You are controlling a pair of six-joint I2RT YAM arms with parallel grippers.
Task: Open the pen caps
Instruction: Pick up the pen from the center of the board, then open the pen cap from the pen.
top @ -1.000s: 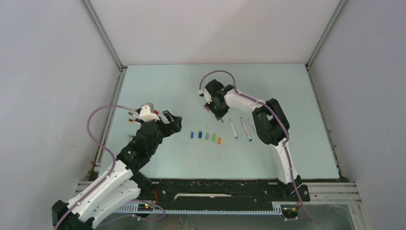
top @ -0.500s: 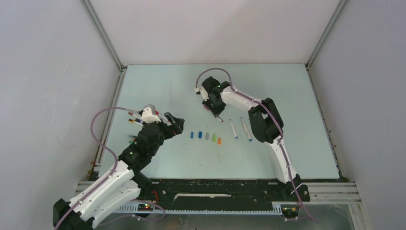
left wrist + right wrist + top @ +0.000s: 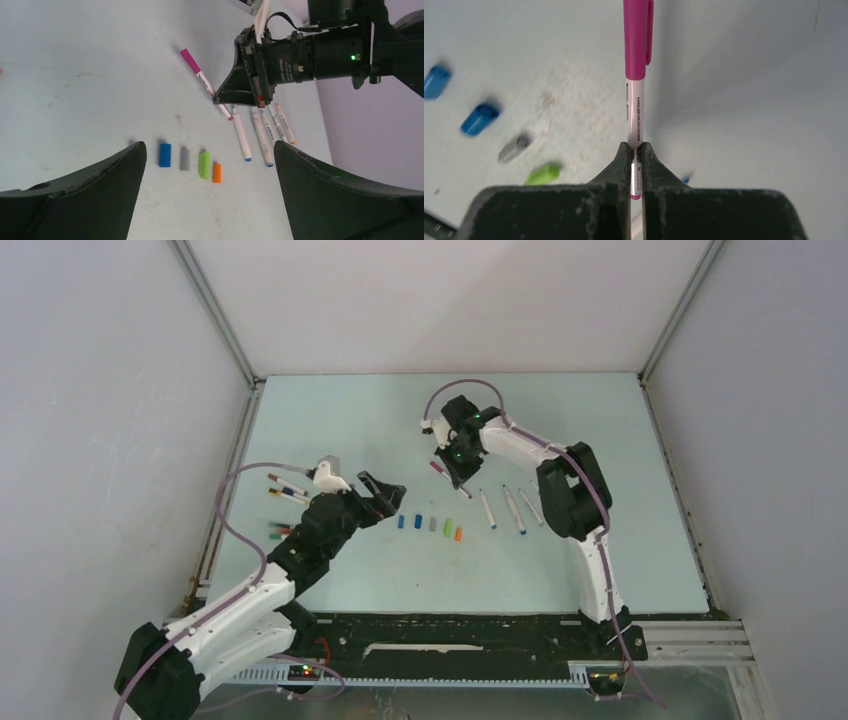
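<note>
1. Right gripper point(image 3: 636, 148): arm stretched over mid-table, wrist angled down. The jaws are clamped on the white barrel of the magenta pen point(image 3: 636, 115), and its magenta cap point(image 3: 638, 35) is on.
2. Left gripper point(image 3: 210, 146): held well above the table point(image 3: 350, 420), jaws spread wide, holding nothing.
3. Loose pen caps point(image 3: 204, 164): blue, grey, green and orange, in a row between the grippers.
4. Uncapped pens point(image 3: 241, 137): lying side by side, just right of the row.
5. Capped pens point(image 3: 288, 490): near the table's left edge.
</note>
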